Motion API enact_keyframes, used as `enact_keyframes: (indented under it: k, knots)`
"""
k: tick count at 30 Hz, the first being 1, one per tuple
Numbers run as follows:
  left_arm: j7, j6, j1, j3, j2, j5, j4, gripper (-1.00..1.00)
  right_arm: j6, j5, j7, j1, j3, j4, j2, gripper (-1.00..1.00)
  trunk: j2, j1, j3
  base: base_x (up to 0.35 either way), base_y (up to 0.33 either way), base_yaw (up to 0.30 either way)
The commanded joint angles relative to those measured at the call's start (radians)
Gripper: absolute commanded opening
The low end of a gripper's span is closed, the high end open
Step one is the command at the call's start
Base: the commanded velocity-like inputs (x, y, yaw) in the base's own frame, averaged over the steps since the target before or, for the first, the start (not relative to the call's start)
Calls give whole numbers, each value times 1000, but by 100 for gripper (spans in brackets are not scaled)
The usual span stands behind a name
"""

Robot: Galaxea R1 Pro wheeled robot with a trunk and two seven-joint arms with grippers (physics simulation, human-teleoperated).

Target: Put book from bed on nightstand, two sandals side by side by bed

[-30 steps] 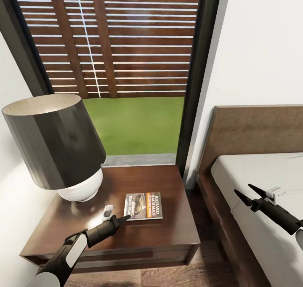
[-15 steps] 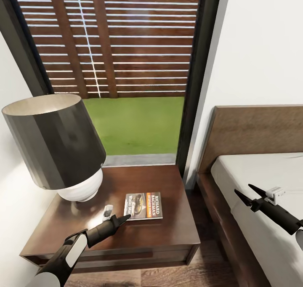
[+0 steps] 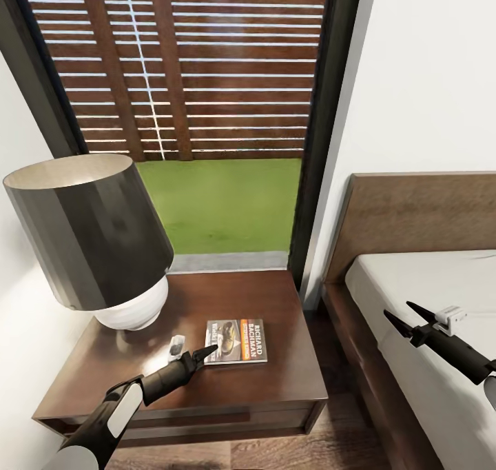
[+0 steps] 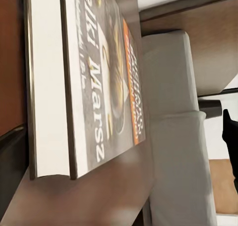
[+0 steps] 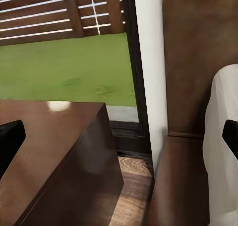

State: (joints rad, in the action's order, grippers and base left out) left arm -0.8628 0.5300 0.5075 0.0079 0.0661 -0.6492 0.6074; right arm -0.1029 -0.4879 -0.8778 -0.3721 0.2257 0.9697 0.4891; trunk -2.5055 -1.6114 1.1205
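The book (image 3: pixel 236 341) is seen lying flat on the top of the nightstand (image 3: pixel 275 380), a little right of the middle and toward the near edge. Its long axis runs left to right across the top, with the orange band and the white author's name along the right end, the lettering turned sideways so that it reads from far to near. In the left wrist view the book (image 4: pixel 89 92) is shown close up, its white page edge and dark cover seen at a slant above the brown wood.

The left gripper (image 3: pixel 205 353) is held low over the nightstand, its tips meeting the near left corner of the book. The fingers are spread apart, but whether anything is pinched between them cannot be told from this angle.

On the far left of the nightstand a lamp (image 3: pixel 89 236) with a dark shade and a white base is standing.

The bed (image 3: pixel 441 284) is placed to the right, apart from the nightstand by a strip of wood floor (image 3: pixel 344 428). The right gripper (image 3: pixel 403 316) is held over the mattress edge with its two fingers spread and nothing between them.
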Motion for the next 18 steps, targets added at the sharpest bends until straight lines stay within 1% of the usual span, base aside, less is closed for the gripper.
enact_keyframes:
  k: [1,12,18]
  knots:
    - [1,4,0,1,0,0,-1,100,-1,-5,-5,-1,0,-1,0,100,0,0,1,0,0,0]
    - [1,4,0,0,0,0,0,100,-1,-4,-4,0,0,-1,0,100,0,0,1,0,0,0]
    - [1,4,0,0,0,0,0,100,-1,-4,-4,-1,0,-2,0,100,1,3,-22,0,0,0]
